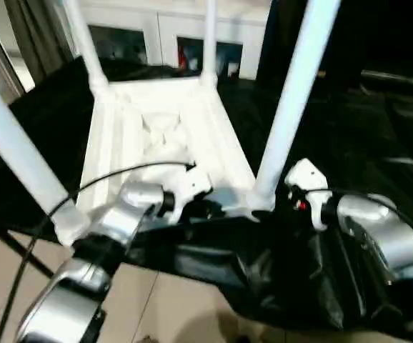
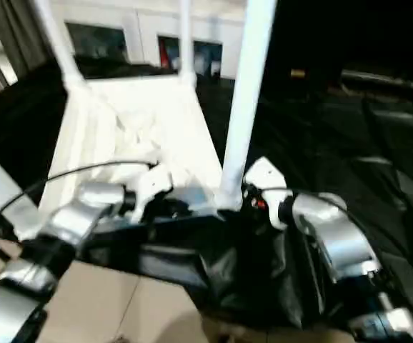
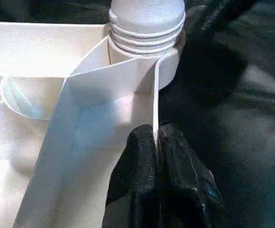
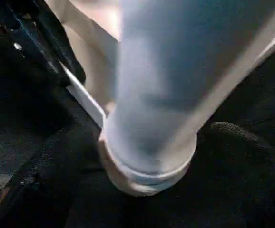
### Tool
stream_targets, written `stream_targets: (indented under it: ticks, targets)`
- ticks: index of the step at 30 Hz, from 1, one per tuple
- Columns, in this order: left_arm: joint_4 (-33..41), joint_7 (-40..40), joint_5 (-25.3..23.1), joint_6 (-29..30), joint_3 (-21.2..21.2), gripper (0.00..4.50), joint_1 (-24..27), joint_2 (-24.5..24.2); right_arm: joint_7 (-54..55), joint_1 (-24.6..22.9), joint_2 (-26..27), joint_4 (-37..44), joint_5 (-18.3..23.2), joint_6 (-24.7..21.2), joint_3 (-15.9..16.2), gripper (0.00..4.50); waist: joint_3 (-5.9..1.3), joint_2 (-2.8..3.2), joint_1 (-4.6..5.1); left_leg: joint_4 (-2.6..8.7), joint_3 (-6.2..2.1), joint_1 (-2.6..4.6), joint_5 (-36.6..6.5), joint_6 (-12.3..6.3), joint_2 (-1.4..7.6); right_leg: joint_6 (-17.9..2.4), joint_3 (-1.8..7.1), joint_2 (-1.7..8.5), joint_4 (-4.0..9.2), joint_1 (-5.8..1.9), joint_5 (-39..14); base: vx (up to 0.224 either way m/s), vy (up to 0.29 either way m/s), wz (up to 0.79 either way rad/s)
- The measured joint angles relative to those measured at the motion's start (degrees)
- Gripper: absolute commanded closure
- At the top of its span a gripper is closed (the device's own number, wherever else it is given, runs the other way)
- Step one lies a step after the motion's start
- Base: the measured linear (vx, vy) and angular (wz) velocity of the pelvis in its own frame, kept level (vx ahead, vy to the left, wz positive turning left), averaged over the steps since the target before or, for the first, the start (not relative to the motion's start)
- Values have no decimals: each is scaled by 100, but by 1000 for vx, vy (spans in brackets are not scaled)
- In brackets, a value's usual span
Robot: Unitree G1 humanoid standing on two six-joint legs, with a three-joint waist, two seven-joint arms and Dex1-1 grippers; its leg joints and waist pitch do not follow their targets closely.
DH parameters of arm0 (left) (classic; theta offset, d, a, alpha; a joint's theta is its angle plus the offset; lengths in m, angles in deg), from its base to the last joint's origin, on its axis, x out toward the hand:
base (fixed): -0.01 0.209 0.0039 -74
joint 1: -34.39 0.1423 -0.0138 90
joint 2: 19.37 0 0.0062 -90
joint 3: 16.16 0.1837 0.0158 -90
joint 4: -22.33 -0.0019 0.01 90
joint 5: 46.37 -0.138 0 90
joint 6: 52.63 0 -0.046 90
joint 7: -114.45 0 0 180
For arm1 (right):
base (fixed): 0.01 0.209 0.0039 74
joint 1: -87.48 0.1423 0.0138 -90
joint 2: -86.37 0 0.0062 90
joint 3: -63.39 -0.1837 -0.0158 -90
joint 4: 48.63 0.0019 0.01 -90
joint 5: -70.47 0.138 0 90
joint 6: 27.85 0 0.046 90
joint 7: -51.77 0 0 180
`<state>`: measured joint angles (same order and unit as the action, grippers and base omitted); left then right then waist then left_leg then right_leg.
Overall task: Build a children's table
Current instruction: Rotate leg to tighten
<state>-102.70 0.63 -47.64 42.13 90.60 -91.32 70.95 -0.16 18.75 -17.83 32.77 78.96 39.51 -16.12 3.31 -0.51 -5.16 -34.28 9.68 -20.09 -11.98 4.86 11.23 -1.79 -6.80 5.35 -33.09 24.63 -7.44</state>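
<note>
On the desk's near edge, left gripper [image 3: 156, 156] pinches the upturned tabletop [image 1: 165, 136] rim steady; right gripper [image 1: 292, 194], beside a seated leg [image 1: 292, 100], unclear.

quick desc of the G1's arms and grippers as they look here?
Both forearms are rounded silver metallic shells with black joint sections: left arm, right arm. White housings sit at the wrists. A thin black cable arcs over the left arm. A small red mark shows on the right wrist. The left gripper has glossy black fingers.
</note>
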Motion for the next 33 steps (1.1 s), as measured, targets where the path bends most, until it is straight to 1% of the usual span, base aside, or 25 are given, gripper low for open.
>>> stream_targets:
  ticks: [3, 6, 9, 12, 13, 16, 19, 21, 24, 28, 33]
  targets:
    - [118, 97, 12, 37, 3, 450, 60, -39, -129, -64, -66, 200, 49, -78, 15, 23, 0, 0, -22, -1, 1, -3, 1, -1, 8, 1, 1, 0, 0, 3, -1, 0, 0, 0]
    - [263, 137, 45, 101, 2, 450, 136, -96, -193, -103, -99, 299, 92, -178, 14, 23, 0, 0, -12, 0, 3, -5, 1, -3, 8, 4, 3, 0, 1, 4, -3, 0, 0, 0]
    - [284, 193, 52, 115, 1, 450, 146, -100, -213, -103, -98, 305, 114, -205, 13, 56, 0, 0, -18, 0, 3, -5, 2, -2, 9, 5, 1, 0, 0, 4, -4, 0, 0, 0]
    - [284, 206, 52, 118, 1, 450, 146, -100, -213, -103, -98, 303, 117, -205, 12, 66, 0, 0, -17, -2, 4, -5, 1, -1, 9, 5, 2, 0, 0, 4, -3, 0, 0, 0]
    - [284, 214, 52, 118, 1, 450, 147, -100, -212, -103, -96, 303, 121, -205, 10, 98, 0, 0, -17, -2, 4, -5, 1, -1, 9, 5, 1, 0, 0, 4, -3, 0, 0, 0]
    - [285, 216, 52, 121, 1, 450, 147, -100, -208, -103, -86, 302, 141, -205, 9, 108, 0, 0, -17, -1, 4, -5, 1, -2, 9, 5, 1, 0, -1, 4, -3, 0, 0, 0]
    - [353, 216, 52, 156, 1, 450, 176, -108, -189, -103, -29, 302, 189, -205, 8, 147, 0, 0, -16, -1, 3, -6, 2, -3, 10, 5, 1, 0, 0, 4, -4, 0, 0, 0]
    - [414, 222, 52, 173, 2, 450, 211, -122, -164, -105, 1, 302, 190, -205, 6, 151, 0, 0, -17, -1, 3, -8, 2, -2, 10, 5, 1, 0, 0, 5, -4, 0, 0, 0]
    - [426, 224, 52, 199, 2, 450, 217, -134, -147, -113, 26, 302, 193, -205, 5, 182, 0, 0, -15, -2, 4, -8, 2, -3, 10, 5, 1, 0, -1, 5, -3, 0, 0, 0]
    - [426, 223, 48, 230, 1, 450, 221, -144, -88, -137, 67, 303, 192, -190, 2, 195, 0, 0, 1, -4, 4, -6, 2, -3, 10, 5, 1, 0, -3, 5, -3, 0, 0, 0]
    - [425, 172, 34, 238, 1, 450, 232, -151, 68, -194, 163, 287, 190, -154, -24, 199, 0, 0, 6, -6, 4, -4, 2, -2, 11, 4, 2, -1, -4, 5, -3, 0, 0, 0]
